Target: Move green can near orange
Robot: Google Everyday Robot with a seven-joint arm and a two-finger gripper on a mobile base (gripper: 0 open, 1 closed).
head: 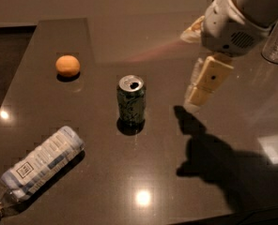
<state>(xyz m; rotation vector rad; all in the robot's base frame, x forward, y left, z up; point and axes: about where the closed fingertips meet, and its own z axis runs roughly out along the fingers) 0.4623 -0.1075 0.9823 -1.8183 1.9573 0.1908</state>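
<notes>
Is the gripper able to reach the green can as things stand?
Probably yes: the gripper hangs right of the green can, only bare table between them; orange and bottle lie on its far side.

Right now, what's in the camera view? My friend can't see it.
A green can stands upright on a dark table, with the gripper hanging beside it, not touching. An orange sits farther back on the left; a bottle lies on its side at the front left.

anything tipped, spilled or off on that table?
Only the plastic bottle: it lies on its side at the near left corner, no spill visible. The green can stands upright, the orange sits apart, and the claw hangs right of the can, clear of it.
</notes>
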